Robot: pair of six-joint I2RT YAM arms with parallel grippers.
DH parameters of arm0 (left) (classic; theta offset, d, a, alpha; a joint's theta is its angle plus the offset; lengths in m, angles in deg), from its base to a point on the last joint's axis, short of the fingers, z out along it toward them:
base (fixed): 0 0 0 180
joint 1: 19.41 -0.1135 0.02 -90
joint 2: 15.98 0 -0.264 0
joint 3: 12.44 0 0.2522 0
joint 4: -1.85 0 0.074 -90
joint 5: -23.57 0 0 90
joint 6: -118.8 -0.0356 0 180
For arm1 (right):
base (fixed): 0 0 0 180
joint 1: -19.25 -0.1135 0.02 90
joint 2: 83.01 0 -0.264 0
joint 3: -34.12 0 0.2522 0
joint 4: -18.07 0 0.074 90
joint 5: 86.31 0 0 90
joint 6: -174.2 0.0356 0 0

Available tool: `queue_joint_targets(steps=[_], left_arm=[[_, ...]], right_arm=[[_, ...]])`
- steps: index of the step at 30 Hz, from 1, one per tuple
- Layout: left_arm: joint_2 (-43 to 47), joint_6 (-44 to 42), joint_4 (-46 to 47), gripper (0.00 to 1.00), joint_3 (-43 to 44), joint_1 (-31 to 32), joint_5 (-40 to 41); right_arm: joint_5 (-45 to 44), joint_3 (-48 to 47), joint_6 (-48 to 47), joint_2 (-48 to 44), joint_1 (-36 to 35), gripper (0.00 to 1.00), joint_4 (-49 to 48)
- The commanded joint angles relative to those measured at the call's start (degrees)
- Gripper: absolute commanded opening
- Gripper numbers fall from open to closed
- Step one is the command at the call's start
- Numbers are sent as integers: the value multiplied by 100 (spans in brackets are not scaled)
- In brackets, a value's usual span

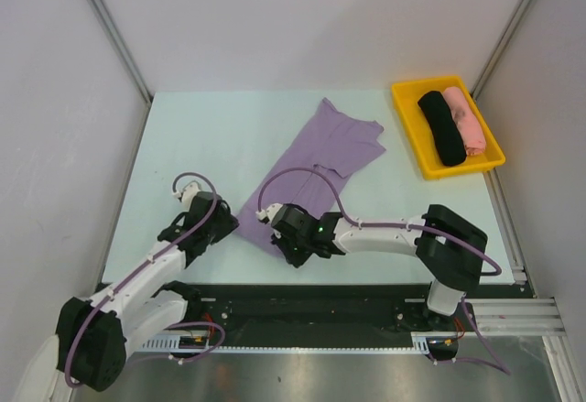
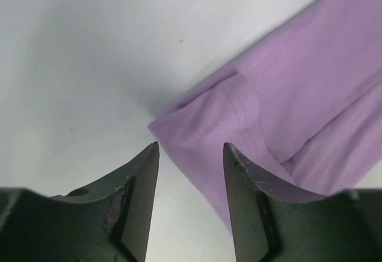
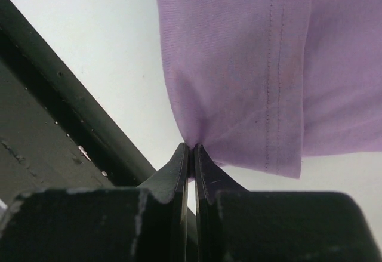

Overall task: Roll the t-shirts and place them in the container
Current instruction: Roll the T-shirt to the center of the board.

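Quick count from my side of the table [image 1: 211, 127]: one lavender shirt [image 1: 343, 141], one yellow tray [image 1: 407, 118], two cloth rolls, and my two claws.

The tray sits out at about 2 o'clock, near the far right corner. It holds both rolls side by side, touching: a black roll [image 1: 442, 127] on the left and a pink roll [image 1: 465, 120] on the right.

The shirt isn't in the tray. It's flat on the table, folded into a long strip that runs from right in front of me out toward 1 o'clock, well apart from the tray.

My right claw [image 3: 192, 148] is pinched tight on the near edge of the shirt, and the cloth bunches into a point where my fingers meet.

My left claw [image 2: 191, 148] is spread apart and holding nothing. It's at 9 o'clock from the right one, with the shirt's near folded corner just ahead of the fingertips, at about 1 o'clock.
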Motion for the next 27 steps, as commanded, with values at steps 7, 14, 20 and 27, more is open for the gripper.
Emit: queue_joint_targets(steps=[7, 14, 20, 27], left_arm=[[835, 1105, -97, 54, -559, 849, -383], [793, 2229, 587, 61, -963, 1701, -251], [441, 2651, 780, 59, -858, 2018, 57], [2, 3013, 642, 48, -735, 2247, 443]], right_arm=[[959, 14, 342, 130, 400, 5, -92], [1047, 23, 395, 200, 506, 5, -136], [1143, 67, 474, 139, 611, 4, -179], [1214, 120, 501, 34, 708, 4, -197]])
